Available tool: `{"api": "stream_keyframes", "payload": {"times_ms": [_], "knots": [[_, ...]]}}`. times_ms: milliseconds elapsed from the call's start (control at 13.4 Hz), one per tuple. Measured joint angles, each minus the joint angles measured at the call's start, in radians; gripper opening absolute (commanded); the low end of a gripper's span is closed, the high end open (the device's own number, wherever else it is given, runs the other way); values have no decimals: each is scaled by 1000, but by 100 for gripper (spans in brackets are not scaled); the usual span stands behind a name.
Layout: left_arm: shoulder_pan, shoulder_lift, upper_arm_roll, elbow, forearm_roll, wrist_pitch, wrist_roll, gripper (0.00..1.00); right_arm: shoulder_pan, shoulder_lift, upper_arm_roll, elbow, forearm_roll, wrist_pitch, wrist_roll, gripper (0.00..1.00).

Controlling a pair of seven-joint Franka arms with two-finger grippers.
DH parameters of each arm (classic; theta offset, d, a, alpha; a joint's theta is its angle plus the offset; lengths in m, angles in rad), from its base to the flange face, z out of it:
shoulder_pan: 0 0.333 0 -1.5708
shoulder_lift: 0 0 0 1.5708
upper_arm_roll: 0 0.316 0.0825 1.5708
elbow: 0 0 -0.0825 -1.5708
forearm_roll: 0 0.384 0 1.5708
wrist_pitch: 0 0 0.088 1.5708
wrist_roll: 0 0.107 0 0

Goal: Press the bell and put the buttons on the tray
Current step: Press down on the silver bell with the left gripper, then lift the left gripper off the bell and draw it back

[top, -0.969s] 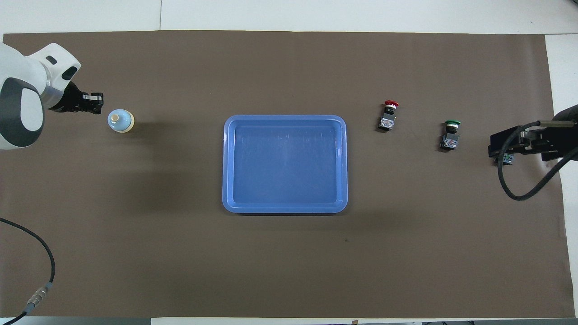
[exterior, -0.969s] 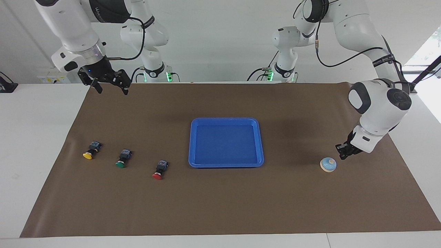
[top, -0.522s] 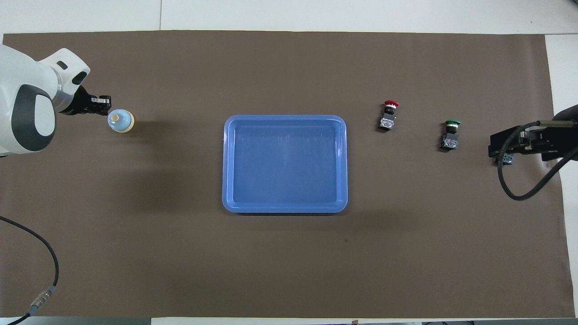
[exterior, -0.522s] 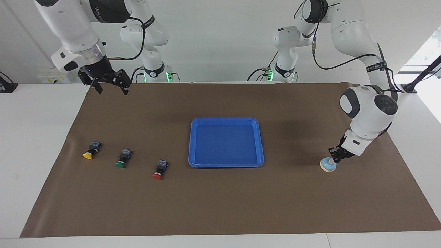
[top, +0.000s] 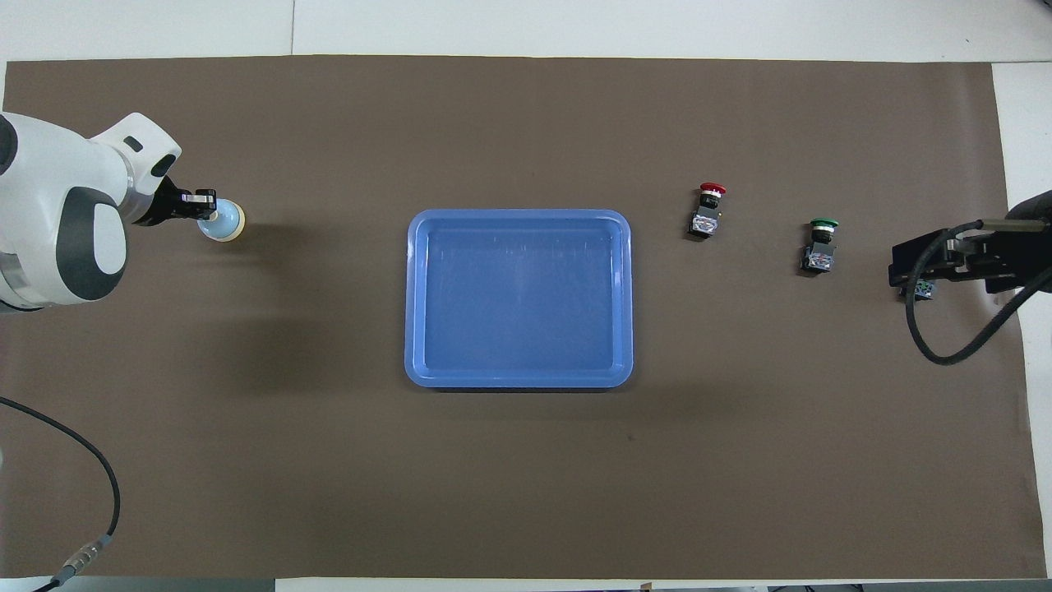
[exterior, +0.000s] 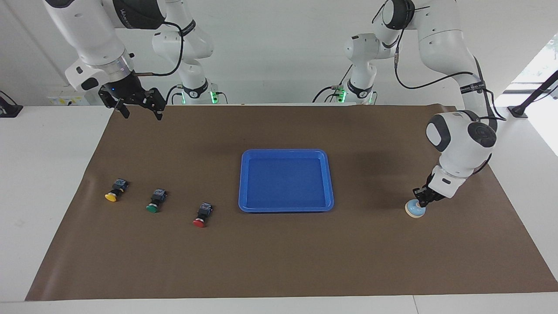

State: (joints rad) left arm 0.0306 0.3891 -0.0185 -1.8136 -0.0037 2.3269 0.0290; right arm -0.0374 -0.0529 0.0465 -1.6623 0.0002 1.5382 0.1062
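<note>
a white table (exterior: 39, 174) carries a brown mat (exterior: 279, 261) — tray (exterior: 285, 208), bell (exterior: 414, 210), three buttons (exterior: 152, 204) on it.

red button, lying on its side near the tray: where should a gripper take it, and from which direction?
Probably by the black body, not the round red cap. The red button lies on its side, cap pointing away from the robots, clear of the tray and the green button. Come straight down with the fingers across the body's two long sides; the cap looks rounded and likely to slip.
</note>
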Motion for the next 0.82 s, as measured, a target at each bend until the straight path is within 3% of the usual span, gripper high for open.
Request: {"api": "stream_keyframes", "payload": {"times_ms": [224,373,596,820], "knots": [[0,-1,0,8,0,-28,0,0,0,0,0,0,0,0,0,100],[0,-16,0,41,0,-116,0,0,0,0,0,0,0,0,0,100],[1,-128,1,99,0,-287,0,27,0,0,0,0,0,0,0,100],[3,-303,5,107,0,-443,0,71,0,0,0,0,0,0,0,100]]}}
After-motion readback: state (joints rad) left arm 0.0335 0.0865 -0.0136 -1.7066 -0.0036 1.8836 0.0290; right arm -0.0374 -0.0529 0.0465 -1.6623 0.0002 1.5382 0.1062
